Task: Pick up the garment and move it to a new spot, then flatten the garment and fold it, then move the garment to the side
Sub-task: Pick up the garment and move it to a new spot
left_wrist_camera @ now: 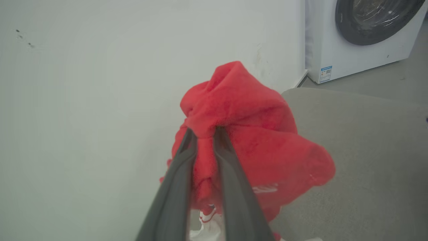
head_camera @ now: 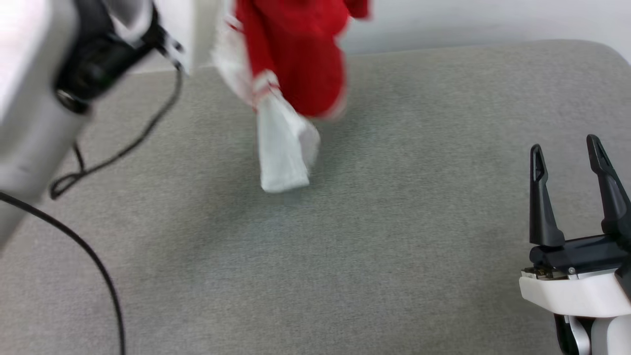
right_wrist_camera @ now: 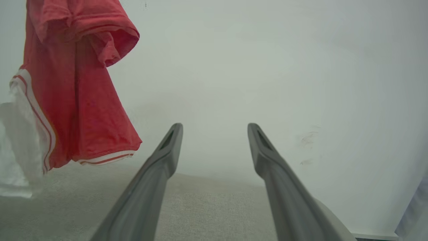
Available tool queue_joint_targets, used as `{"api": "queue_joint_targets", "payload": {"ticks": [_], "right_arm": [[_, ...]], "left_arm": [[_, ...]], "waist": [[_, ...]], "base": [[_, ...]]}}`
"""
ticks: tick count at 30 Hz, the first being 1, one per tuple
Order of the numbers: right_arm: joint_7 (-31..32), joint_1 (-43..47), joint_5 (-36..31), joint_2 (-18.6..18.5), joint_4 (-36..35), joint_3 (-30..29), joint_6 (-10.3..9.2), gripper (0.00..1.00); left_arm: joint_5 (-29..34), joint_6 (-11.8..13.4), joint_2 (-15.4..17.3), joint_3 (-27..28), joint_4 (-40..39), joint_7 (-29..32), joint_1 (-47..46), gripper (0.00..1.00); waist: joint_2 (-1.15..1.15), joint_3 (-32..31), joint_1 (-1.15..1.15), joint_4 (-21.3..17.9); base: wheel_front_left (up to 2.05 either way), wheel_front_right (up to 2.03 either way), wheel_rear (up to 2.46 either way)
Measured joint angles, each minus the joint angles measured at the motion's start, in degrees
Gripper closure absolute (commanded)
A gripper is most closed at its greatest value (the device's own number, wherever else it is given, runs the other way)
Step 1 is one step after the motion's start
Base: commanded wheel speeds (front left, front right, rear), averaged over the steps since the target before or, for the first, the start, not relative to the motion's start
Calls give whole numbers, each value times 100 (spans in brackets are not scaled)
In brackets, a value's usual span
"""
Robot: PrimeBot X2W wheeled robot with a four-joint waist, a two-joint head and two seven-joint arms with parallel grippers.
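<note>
Red garment [left_wrist_camera: 254, 134] hangs pinched in the left hand [left_wrist_camera: 204, 131] (right hand [head_camera: 565, 145] spread, empty) above grey surface [head_camera: 394, 236].

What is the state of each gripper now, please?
Left gripper: closed on the red jersey T-shirt with white trim.
Right gripper: open, holding nothing.

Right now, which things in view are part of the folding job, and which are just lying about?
Part of the job:
garment, hanging from the shut left gripper
right gripper, open and free
grey padded surface below the garment

Just lying about:
washing machine
black cable
</note>
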Motion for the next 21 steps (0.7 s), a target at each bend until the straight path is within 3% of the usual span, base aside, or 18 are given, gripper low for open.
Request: {"api": "queue_joint_targets", "payload": {"ticks": [12, 21], "right_arm": [[0, 26, 4, 1, 91, -71, 1, 0], [0, 28, -38, 4, 222, -132, 1, 0]], "left_arm": [[158, 109, -669, -1078, -386, -358, 1600, 100], [175, 98, -1262, -2073, 235, -605, 2926, 100]], "waist": [[0, 143, 1, -148], [0, 285, 1, -70]], "base": [[0, 0, 0], [0, 0, 0]]}}
